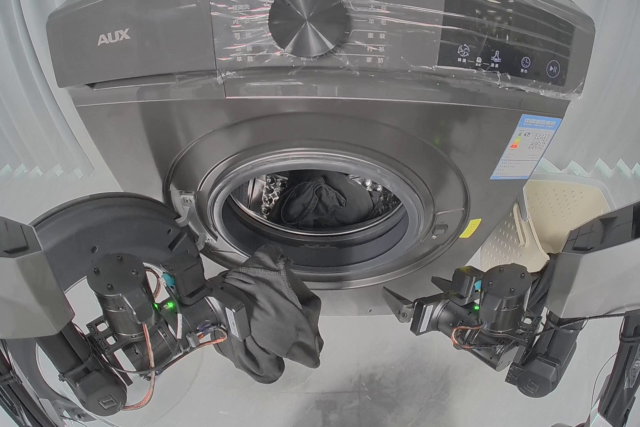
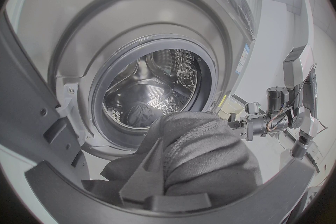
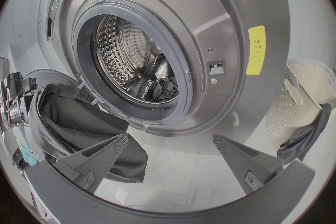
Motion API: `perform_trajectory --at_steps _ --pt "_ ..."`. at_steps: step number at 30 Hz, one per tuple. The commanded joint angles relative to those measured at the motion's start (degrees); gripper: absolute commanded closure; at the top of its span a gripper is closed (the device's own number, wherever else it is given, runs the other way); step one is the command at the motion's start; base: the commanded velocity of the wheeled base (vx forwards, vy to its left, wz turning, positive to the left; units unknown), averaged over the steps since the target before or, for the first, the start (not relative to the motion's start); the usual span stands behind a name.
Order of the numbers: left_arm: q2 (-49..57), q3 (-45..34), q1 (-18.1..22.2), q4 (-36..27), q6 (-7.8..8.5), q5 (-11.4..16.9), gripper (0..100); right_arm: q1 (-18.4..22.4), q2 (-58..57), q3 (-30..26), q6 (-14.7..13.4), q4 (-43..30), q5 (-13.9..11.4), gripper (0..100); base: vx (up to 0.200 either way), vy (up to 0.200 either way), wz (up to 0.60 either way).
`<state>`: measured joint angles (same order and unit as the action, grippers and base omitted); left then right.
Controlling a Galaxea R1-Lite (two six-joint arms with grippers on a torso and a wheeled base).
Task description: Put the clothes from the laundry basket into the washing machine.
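A dark garment (image 1: pixel 280 315) hangs bunched from my left gripper (image 1: pixel 248 309), which is shut on it just below and in front of the washing machine's round opening (image 1: pixel 313 208). In the left wrist view the cloth (image 2: pixel 203 154) drapes over the fingers (image 2: pixel 145 170) and hides most of them. More dark clothes (image 1: pixel 320 201) lie inside the drum. My right gripper (image 1: pixel 400 305) hangs open and holds nothing, low to the right of the opening; its fingers (image 3: pixel 105 154) stand wide apart. The cream laundry basket (image 1: pixel 567 208) stands on the right, a dark cloth (image 3: pixel 308 137) hanging over its rim.
The machine's door (image 1: pixel 100 228) is swung open on the left, behind my left arm. Bare grey floor (image 1: pixel 373 368) lies between the two grippers. A control panel with a round dial (image 1: pixel 308 20) tops the machine.
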<state>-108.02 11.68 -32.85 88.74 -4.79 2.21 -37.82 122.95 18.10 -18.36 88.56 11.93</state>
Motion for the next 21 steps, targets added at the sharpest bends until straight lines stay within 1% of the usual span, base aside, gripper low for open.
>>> perform_trajectory --at_steps 1,2,4,6,7,8,13,15,16,21 --pt "-0.26 0.01 -1.6 0.03 -0.04 -0.01 100 -0.42 0.09 0.0 -0.01 0.03 0.02 0 0.0 0.0 0.0" --pt "-0.35 0.45 -3.09 0.03 -0.13 -0.01 100 -1.3 0.0 -0.09 -0.01 0.03 0.11 0 0.0 0.0 0.0" --pt "-0.61 1.42 -3.45 -0.05 -0.83 0.08 100 -1.82 0.0 -0.09 -0.01 0.03 0.11 0 0.0 0.0 0.0" --pt "-1.58 2.82 -3.62 -0.05 -0.83 0.25 100 -2.09 0.0 -0.17 -0.01 0.03 0.11 0 0.0 0.0 0.0" --pt "-3.16 4.41 -3.62 0.03 -0.13 0.08 100 -2.26 -0.08 -0.52 -0.01 0.03 0.11 0 0.0 0.0 0.0" --pt "-3.34 4.58 -3.62 0.03 -0.04 0.08 100 -2.35 -0.08 -0.61 -0.1 0.03 0.11 0 0.0 0.0 0.0" --pt "-9.31 10.47 -3.36 -0.05 0.13 1.05 100 -3.23 -0.08 -1.14 -0.1 0.03 0.11 0 0.0 0.0 0.0" --pt "-10.28 11.79 -3.09 0.03 0.22 1.05 100 -3.41 -0.08 -1.23 -0.1 0.12 0.11 0 0.0 0.0 0.0" --pt "-12.13 14.25 -2.92 -0.05 0.31 1.05 100 -3.49 0.0 -1.23 -0.1 0.03 0.11 0 0.0 0.0 0.0" --pt "-16.08 19.08 -3.01 0.03 0.13 0.78 100 -3.49 -0.08 -1.14 -0.1 0.12 0.11 0 0.0 0.0 0.0"
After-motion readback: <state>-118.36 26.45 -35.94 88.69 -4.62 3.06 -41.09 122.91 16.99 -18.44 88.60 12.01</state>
